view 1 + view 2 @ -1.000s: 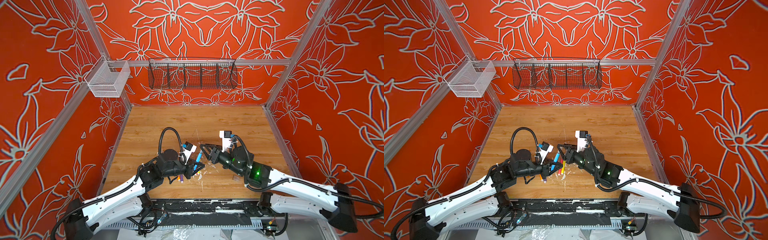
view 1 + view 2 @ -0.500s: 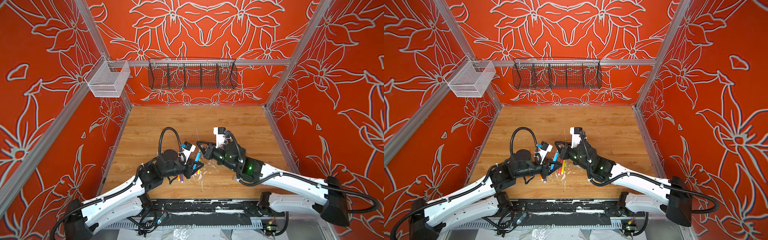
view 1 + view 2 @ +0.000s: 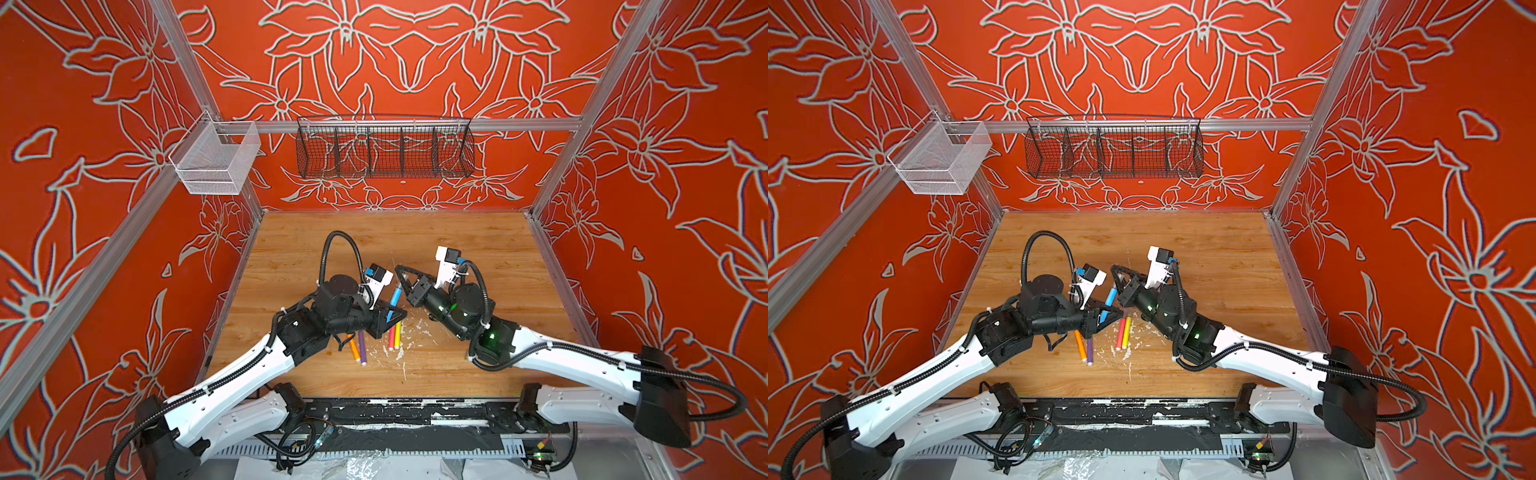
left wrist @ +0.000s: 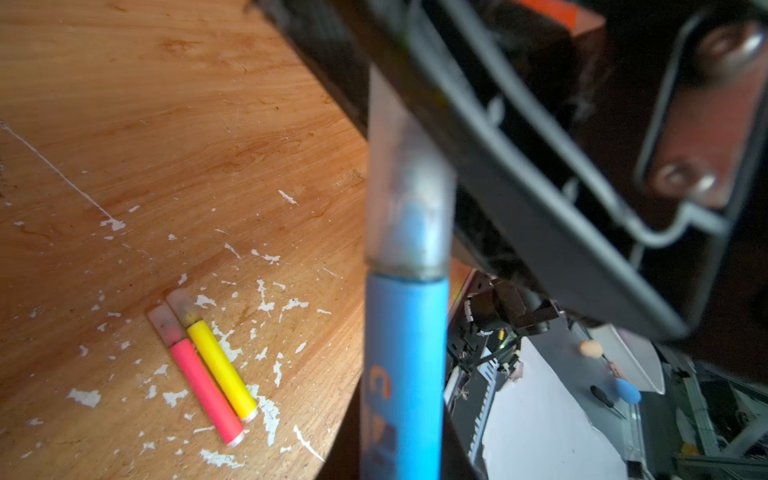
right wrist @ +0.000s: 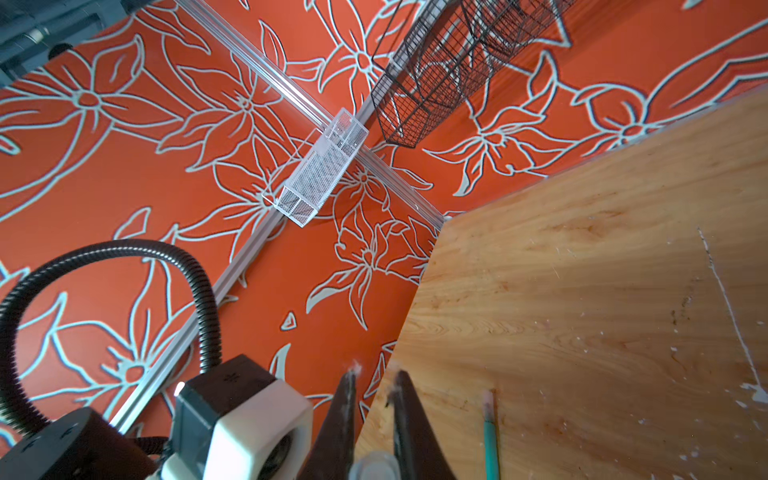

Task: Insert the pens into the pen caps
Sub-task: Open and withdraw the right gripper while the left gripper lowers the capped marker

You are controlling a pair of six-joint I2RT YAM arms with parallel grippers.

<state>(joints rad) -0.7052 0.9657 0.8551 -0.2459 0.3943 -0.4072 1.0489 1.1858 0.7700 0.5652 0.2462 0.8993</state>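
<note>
My left gripper (image 3: 390,318) (image 3: 1104,320) is shut on the lower barrel of a blue pen (image 3: 395,297) (image 3: 1109,300) (image 4: 403,374), which it holds tilted above the table. A clear pen cap (image 4: 409,208) (image 5: 374,467) sits over the pen's tip. My right gripper (image 3: 398,269) (image 3: 1113,269) (image 5: 374,374) is shut on that cap, deep between its fingers. The pink pen (image 3: 391,337) (image 4: 205,390) and yellow pen (image 3: 397,336) (image 4: 220,370) lie side by side with caps on. The orange pen (image 3: 354,350) and purple pen (image 3: 362,351) lie by the left arm. A green pen (image 5: 490,436) lies capped on the wood.
White flecks (image 3: 409,332) dot the wooden table (image 3: 457,241) around the pens. A black wire basket (image 3: 384,151) hangs on the back wall and a white mesh basket (image 3: 216,160) on the left wall. Red patterned walls close in three sides.
My right gripper has come up to the blue pen's tip and shut on the cap. The left gripper has risen with the pen.
</note>
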